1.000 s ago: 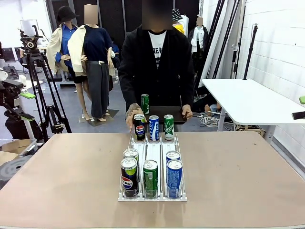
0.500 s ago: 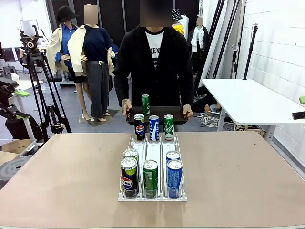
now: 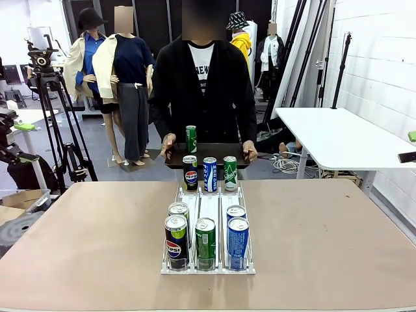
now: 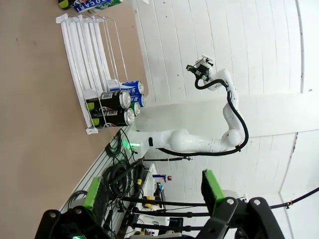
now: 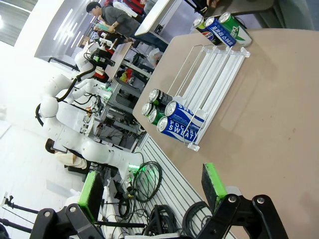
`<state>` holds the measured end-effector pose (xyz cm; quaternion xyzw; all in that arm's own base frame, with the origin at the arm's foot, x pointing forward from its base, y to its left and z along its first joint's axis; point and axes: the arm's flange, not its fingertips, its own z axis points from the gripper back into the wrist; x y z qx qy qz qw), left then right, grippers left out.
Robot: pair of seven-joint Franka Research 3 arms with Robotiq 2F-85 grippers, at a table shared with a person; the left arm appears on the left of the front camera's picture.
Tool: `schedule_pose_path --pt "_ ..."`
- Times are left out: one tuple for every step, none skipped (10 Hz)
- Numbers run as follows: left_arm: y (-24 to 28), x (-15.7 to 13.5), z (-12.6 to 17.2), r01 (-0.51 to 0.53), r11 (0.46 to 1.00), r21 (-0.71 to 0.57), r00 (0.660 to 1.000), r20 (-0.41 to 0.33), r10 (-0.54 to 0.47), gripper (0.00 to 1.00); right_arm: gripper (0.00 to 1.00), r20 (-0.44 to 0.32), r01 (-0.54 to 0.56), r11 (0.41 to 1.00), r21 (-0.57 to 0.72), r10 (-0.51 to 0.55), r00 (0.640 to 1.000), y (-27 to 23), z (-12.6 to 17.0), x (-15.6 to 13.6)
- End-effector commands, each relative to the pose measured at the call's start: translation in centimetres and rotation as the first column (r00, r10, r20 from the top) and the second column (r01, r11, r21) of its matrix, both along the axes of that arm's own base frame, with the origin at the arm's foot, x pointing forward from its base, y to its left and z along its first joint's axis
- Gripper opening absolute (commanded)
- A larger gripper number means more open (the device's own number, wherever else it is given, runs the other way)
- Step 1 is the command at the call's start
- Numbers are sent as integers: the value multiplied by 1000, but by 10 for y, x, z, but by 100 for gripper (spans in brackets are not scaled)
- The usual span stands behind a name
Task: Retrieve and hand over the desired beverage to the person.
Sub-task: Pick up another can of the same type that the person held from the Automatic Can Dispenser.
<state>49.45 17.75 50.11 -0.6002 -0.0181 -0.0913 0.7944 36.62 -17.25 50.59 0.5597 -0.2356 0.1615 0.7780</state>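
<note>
Left fingers (image 4: pixel 96 195) and right fingers (image 5: pixel 89 191) both wide, empty. Upright aluminium drink cans (image 3: pixel 205 242) in white wire rack (image 3: pixel 210 201), tabletop centre, well ahead of both arms; neither clearly nearer. Person (image 3: pixel 201 84) waits at far edge.

You are looking at the person (image 3: pixel 201 84), who is wearing a long black jacket, unbuttoned and with full-length sleeves, over a white T-shirt carrying black lettering. In the left wrist view the left gripper (image 4: pixel 154 194) is showing black finger links with round pivot screws and bright green pads (image 4: pixel 96 193). In the right wrist view the right gripper (image 5: pixel 152 191) is showing the same black links, round screws and green pads. In the left wrist view you are also seeing the right arm (image 4: pixel 199 142), which is showing smooth, rounded white segments, with a black cable (image 4: pixel 242 132) looping along its outside and a green light glowing at its base.
</note>
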Motion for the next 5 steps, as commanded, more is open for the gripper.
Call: schedule_pose_path --pt "2 -14 -2 -37 998 -45 996 74 40 100 100 6 11 1000 -5 -11 1000 3 -2 -1" --pt "0 0 0 0 1000 0 1000 0 0 100 100 6 11 1000 -5 -11 1000 3 -2 -1" --pt "0 0 0 0 1000 0 1000 0 0 100 100 6 11 1000 -5 -11 1000 3 -2 -1" --pt "0 0 0 0 1000 0 1000 0 0 100 100 6 11 1000 -5 -11 1000 3 -2 -1" --pt "0 0 0 0 1000 0 1000 0 0 100 100 6 11 1000 -5 -11 1000 3 -2 -1"
